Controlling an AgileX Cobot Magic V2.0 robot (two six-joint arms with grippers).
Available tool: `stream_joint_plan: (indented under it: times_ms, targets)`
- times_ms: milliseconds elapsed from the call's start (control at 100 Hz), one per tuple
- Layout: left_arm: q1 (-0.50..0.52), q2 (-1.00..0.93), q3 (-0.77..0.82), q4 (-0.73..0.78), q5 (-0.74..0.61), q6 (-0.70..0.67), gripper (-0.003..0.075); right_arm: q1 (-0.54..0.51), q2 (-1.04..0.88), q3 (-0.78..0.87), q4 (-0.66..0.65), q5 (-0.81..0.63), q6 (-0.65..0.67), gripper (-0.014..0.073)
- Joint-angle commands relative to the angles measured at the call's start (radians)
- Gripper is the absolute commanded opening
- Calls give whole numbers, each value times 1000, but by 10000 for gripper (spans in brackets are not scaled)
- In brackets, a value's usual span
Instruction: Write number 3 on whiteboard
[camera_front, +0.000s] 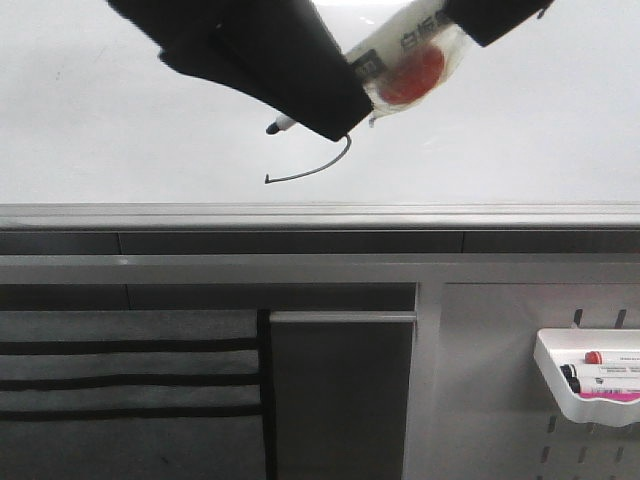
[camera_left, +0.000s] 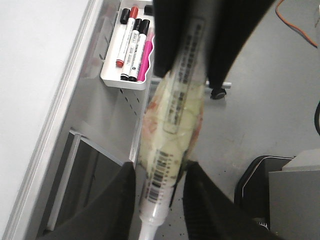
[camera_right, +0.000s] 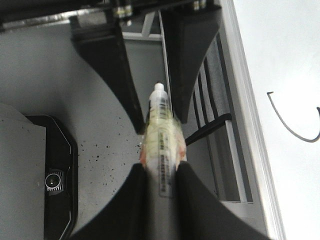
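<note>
The whiteboard (camera_front: 100, 100) (camera_left: 30, 60) (camera_right: 285, 50) fills the upper front view. On it is a thin black curved stroke (camera_front: 318, 168) (camera_right: 290, 125), the foot of the number 3 with its tail sweeping left. The part above the stroke is hidden behind the arms. A tape-wrapped marker (camera_front: 410, 65) (camera_left: 172, 115) (camera_right: 161, 135) lies slanted in front of the board. Its dark tip (camera_front: 273, 128) is left of the stroke. My left gripper (camera_front: 325, 100) (camera_left: 161, 175) is shut on the marker near the tip. My right gripper (camera_front: 485, 18) (camera_right: 161, 172) is shut on its back end.
A grey rail (camera_front: 300, 215) runs under the board. Lower right, a white tray (camera_front: 560, 395) (camera_left: 122, 82) of spare markers hangs on a pale pegboard panel (camera_front: 490, 400). A dark slotted panel (camera_front: 130, 380) is lower left. A black box (camera_right: 50, 180) stands on the grey floor.
</note>
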Motion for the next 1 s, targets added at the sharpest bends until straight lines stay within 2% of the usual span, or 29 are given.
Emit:
stream_joint_plan:
  times_ms: [0, 260, 320, 390, 510, 590, 710, 800, 880, 990]
  targets:
    - [-8, -25, -34, -37, -28, 2, 145, -2, -22, -25, 70, -33, -11, 1]
    - [-8, -25, -34, -38, -28, 2, 91, -2, -22, -25, 90, -21, -11, 3]
    - [-8, -25, -34, -38, -27, 2, 82, -2, -22, -25, 84, -23, -11, 25]
    - [-8, -25, -34, -38, -25, 2, 73, -2, -22, -25, 84, -25, -11, 100]
    - [-8, -25, -34, -38, -25, 2, 59, -6, -22, -25, 84, -37, -10, 286]
    - [-1, -25, -34, -38, -28, 2, 59, -23, -26, -27, 66, -39, -4, 350]
    - [28, -31, -34, -38, -30, -21, 59, -91, -79, -31, 36, -59, 72, 356]
    - [71, -39, -30, -38, -36, -35, 59, -181, -144, -31, 22, -63, 159, 356]
    - [120, -61, -10, -38, -72, -69, 59, -273, -200, -29, -4, -63, 250, 356]
    - [191, -103, 48, -38, -178, -116, 59, -370, -269, 2, -6, -63, 270, 356]
